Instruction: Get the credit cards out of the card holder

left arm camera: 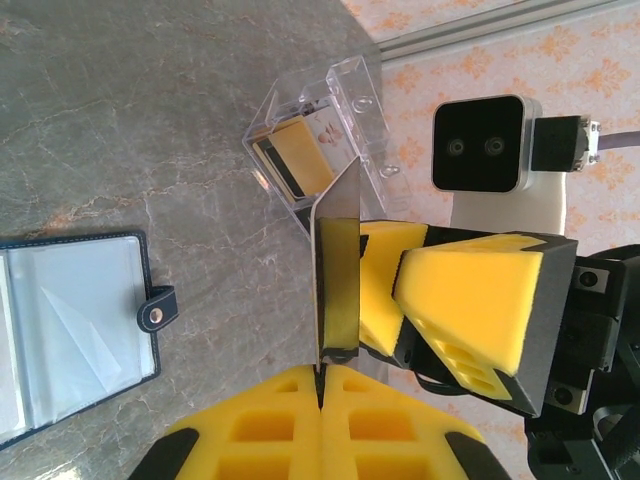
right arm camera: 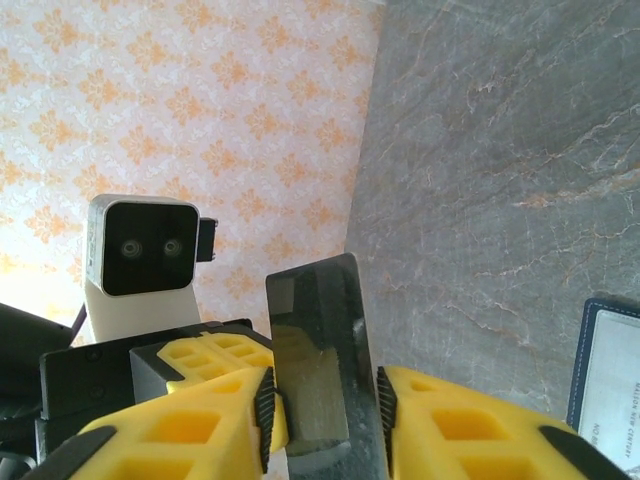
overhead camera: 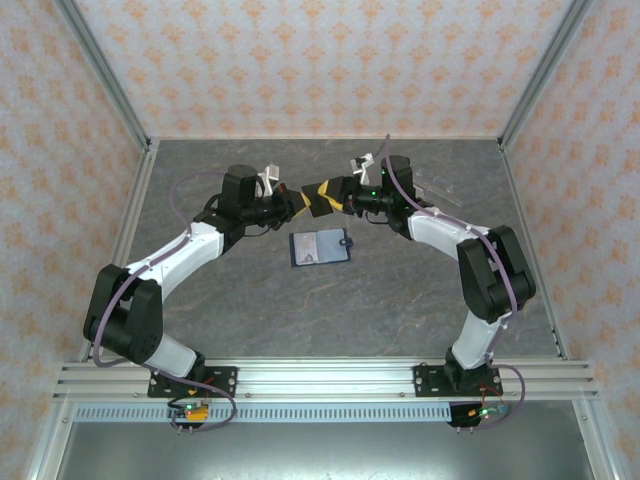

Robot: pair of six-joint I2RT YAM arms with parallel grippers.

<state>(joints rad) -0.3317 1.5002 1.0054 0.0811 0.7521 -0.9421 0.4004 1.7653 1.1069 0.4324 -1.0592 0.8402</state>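
My left gripper (left arm camera: 322, 375) pinches a credit card (left arm camera: 338, 270) just beyond the card holder (overhead camera: 320, 247); right gripper (right arm camera: 325, 400) flanks it, grip unclear; clear box (left arm camera: 320, 130) farther off

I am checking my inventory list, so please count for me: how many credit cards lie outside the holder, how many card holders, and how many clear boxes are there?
credit cards: 3 outside the holder, one held up, two in the box
card holder: 1
clear plastic box: 1
Total: 5
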